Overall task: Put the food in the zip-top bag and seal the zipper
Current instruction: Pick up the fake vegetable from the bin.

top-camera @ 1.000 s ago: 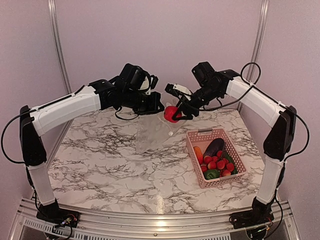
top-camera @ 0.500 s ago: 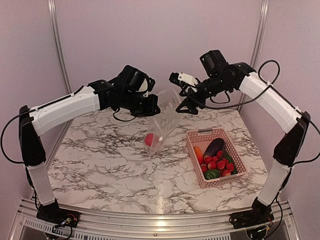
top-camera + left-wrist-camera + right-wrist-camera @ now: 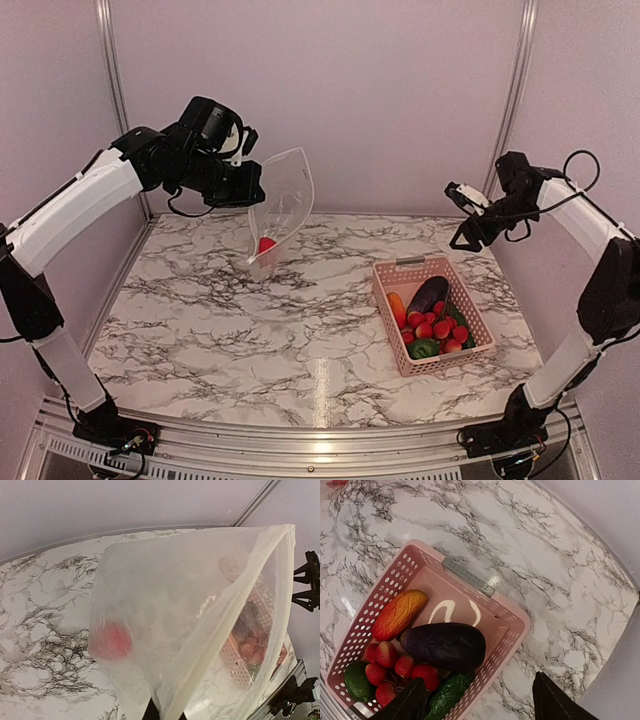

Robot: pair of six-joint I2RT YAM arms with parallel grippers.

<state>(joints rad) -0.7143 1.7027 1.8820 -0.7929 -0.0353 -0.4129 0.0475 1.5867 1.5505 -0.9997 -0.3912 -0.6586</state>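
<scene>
1. Top: left gripper (image 3: 247,187) pinches the zip-top bag (image 3: 283,200) aloft over the table left of centre, red fruit (image 3: 266,244) inside; right gripper (image 3: 462,218) hangs empty, far right.
2. Left wrist: bag mouth gapes open.
3. Right wrist: jaws wide over the pink basket (image 3: 470,577); I'd grab the eggplant (image 3: 445,645) next.

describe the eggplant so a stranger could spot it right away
Find the pink basket on the right side of the marble table. The eggplant lies across its middle: the only dark purple piece, larger than the carrot and berries beside it.

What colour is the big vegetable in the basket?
Dark purple; the eggplant shows best in the right wrist view.
</scene>
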